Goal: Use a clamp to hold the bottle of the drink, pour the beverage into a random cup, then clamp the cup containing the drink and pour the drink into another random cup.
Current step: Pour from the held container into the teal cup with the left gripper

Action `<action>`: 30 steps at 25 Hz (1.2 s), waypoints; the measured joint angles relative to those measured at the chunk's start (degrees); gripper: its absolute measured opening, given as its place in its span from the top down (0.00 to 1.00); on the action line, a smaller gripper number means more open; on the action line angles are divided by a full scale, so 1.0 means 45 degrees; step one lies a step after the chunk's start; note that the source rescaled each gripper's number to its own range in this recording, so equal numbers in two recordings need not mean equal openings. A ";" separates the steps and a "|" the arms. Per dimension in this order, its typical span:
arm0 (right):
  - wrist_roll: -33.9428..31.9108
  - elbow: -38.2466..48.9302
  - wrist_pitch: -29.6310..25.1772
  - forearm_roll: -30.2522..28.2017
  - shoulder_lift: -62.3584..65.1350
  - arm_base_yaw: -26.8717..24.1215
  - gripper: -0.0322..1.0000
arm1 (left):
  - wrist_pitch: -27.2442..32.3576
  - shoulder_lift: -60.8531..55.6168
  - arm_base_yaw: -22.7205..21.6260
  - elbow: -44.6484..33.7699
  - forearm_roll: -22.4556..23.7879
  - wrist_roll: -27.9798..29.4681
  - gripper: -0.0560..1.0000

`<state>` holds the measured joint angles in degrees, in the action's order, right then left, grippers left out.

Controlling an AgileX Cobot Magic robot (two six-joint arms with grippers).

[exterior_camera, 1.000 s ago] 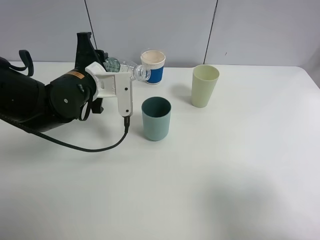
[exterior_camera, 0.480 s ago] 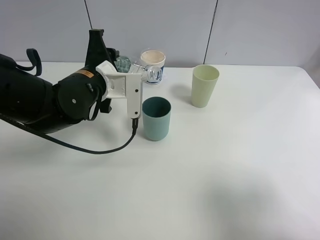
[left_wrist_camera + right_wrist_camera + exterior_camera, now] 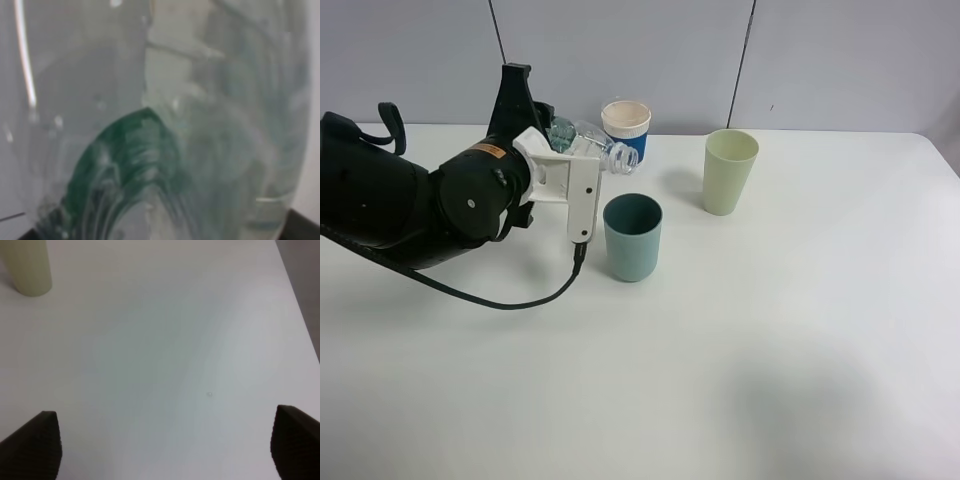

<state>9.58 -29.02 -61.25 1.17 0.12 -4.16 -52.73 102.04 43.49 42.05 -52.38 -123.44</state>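
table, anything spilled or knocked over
Nothing stands out. The teal cup, pale green cup and white-and-blue cup stand upright, and no liquid shows on the table. The bottle is tilted, but clamped for pouring.

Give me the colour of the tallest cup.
Pale yellow-green cup; it shows best in the exterior high view.

Bright even light, soft faint shadows, bottle [image 3: 165, 125] blurred close-up with glare streak
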 joint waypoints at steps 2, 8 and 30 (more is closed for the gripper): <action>0.0000 0.0000 0.0000 0.0000 0.0000 0.0000 0.47 | -0.0030 0.0028 0.0000 0.0000 -0.0088 -0.0213 0.95; 0.0000 0.0000 0.0000 0.0000 0.0000 0.0000 0.47 | -0.0225 0.0103 0.0000 0.0000 -0.0207 -0.0418 0.95; 0.0000 0.0000 0.0000 0.0000 0.0000 0.0000 0.47 | -0.1298 0.0103 0.0000 0.0000 -0.0522 -0.1506 0.95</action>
<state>9.58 -29.02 -61.25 1.17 0.12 -4.16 -58.57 102.50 43.49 42.05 -54.73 -130.22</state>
